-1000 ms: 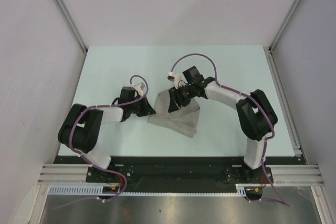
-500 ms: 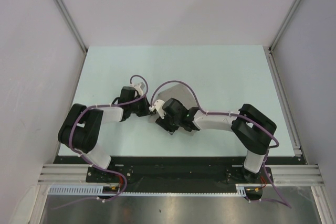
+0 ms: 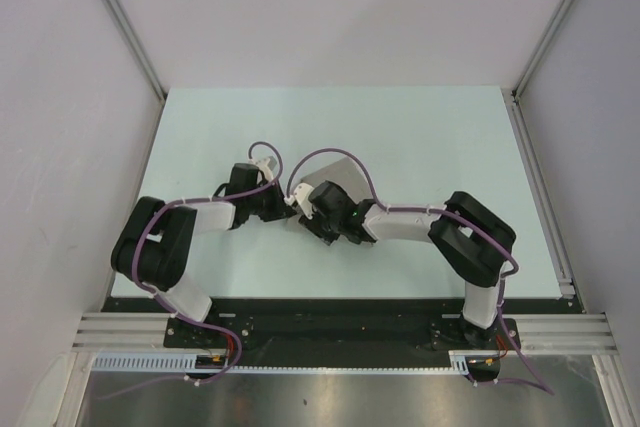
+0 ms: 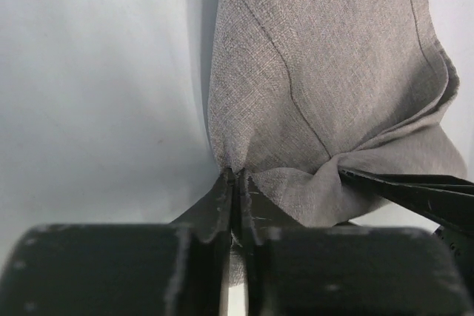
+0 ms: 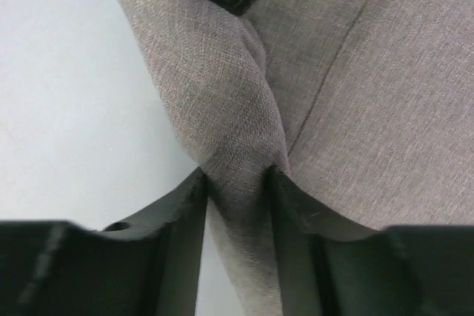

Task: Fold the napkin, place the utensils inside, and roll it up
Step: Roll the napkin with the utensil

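Napkin lies bunched on the desk; we see left fingers pinched on its edge, right fingers clamping a fold.

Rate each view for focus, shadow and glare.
Top external: even, soft light, no hard shadows; dull glare on the metal strip at the bottom. Left wrist: napkin weave sharp, left gripper body near the lens blurred, soft shadow on the table beside it. Right wrist: weave crisp, right gripper soft-edged up close.
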Robot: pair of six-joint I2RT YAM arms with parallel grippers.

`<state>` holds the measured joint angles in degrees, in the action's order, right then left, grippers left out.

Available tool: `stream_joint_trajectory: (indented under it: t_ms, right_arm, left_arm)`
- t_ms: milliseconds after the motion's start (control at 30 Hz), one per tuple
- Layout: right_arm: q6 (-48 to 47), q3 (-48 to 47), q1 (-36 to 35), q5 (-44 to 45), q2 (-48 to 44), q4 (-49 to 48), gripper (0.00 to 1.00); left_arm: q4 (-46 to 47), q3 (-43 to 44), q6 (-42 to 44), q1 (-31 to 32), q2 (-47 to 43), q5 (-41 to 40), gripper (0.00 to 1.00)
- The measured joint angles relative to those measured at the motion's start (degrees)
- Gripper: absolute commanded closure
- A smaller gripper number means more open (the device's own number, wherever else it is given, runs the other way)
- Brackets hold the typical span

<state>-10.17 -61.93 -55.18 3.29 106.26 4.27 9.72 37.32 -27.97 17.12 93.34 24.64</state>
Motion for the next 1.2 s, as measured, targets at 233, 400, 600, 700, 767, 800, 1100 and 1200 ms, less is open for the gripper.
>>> stream_joint_trajectory:
  t_ms: [233, 400, 600, 700, 767, 800, 1100, 1200]
  right_arm:
    - [-0.6, -5.2, 4.5, -9.1, 2.3, 5.7, 0.94]
    - [-0.1, -8.8, 8.2, -18.8, 4.2, 10.2, 0.98]
    - [1.1, -9.2, 10.8, -28.0, 4.7, 12.2, 0.99]
    - [1.6, -9.2, 11.6, -32.4, 5.2, 13.0, 1.00]
    - [2.1, -9.2, 12.9, -36.0, 6.0, 13.0, 1.00]
    - [2.3, -9.2, 13.2, -36.9, 6.2, 12.9, 1.00]
    - [5.5, -8.1, 18.1, -48.5, 8.8, 10.4, 1.00]
    - [6.1, -8.1, 19.1, -51.5, 10.1, 9.6, 1.00]
  left_arm:
    - [-2.0, 1.9, 0.8, 0.0, -1.6, -2.3, 0.33]
    - [-5.1, 2.0, 0.9, 0.0, -5.9, -6.9, 0.26]
    - [-4.6, -0.9, 0.9, 0.0, -12.0, -10.5, 0.26]
    - [-3.9, -3.3, 0.9, 0.0, -13.9, -10.4, 0.26]
    - [-3.1, -5.4, 0.9, 0.0, -15.3, -10.1, 0.26]
    - [-3.0, -5.9, 0.9, 0.0, -15.7, -9.9, 0.26]
    - [0.2, -10.5, 1.0, 0.0, -19.5, -7.5, 0.28]
    - [1.2, -10.8, 1.0, 0.0, -19.4, -6.3, 0.28]
